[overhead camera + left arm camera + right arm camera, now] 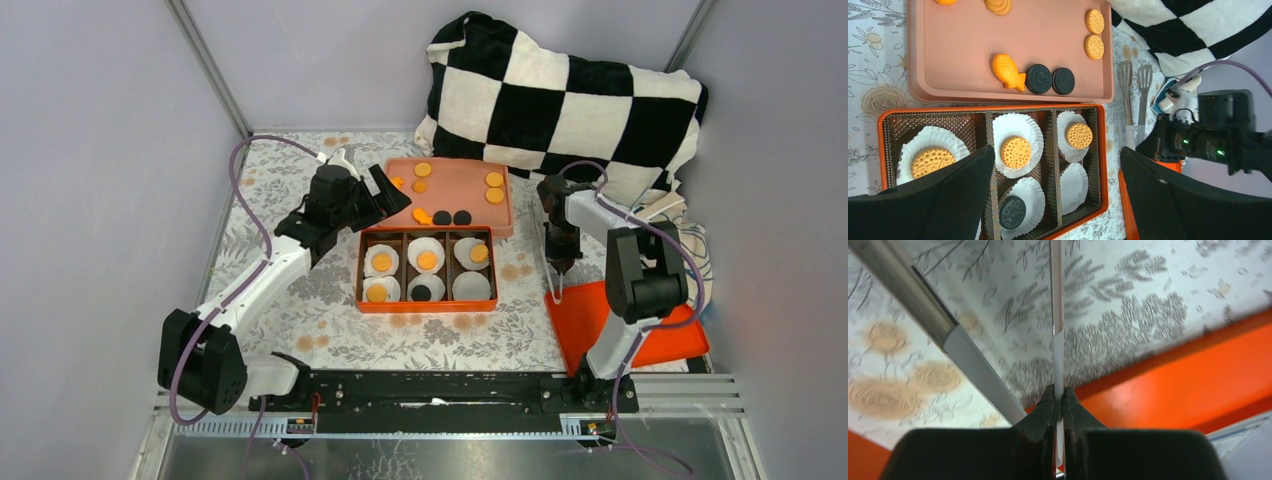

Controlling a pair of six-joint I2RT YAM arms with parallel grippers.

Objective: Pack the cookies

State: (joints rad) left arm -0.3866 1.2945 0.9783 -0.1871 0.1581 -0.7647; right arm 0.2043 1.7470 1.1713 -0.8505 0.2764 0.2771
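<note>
Near right, the right gripper (1058, 396) is clamped on one arm of the tongs (1057, 315), above the bench (1128, 315) beside the orange lid (1173, 385). The left gripper (1057, 155) hangs wide open and empty over the box (1100, 165). Five cookies (427, 260) lie in its liners (1018, 129), and more lie on the tray (460, 190) beyond.

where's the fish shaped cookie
In the left wrist view, the fish cookie lies on the pink tray near its front edge, left of a black cookie.

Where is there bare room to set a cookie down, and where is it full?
In the orange box, the near-right liner, beside the black cookie, is empty; the other five hold cookies. The pink tray is bare across its middle, between its left and right cookies.
</note>
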